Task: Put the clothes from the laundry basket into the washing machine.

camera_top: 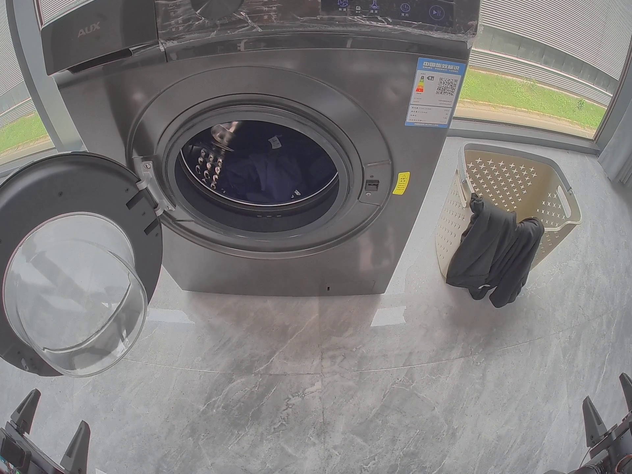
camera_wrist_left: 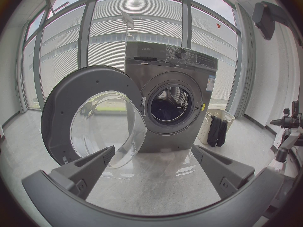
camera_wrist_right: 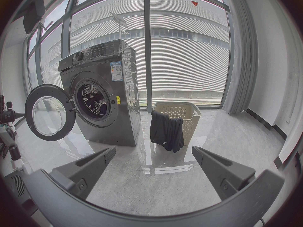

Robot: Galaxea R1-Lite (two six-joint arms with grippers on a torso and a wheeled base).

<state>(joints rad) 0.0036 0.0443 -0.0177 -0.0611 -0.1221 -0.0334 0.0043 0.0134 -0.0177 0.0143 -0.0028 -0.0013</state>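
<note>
Bearing a blue-edged label, the washing machine stands open.

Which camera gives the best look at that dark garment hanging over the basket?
The head view: the dark garment shows largest, draped over the laundry basket's front rim. The right wrist view shows the dark garment smaller, the left wrist view smallest.

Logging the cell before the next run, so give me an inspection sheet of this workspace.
Surface: glossy grey marble-look floor.
Job's things: washing machine, its door swung open to the robot's left, dark clothes in the drum; laundry basket right of the machine, dark garment draped over its front rim.
Clutter: nothing seen.
Grippers: left gripper and right gripper both open, holding nothing.
Cables: nothing seen.
Surroundings: tall windows behind; curtain at the right.
</note>
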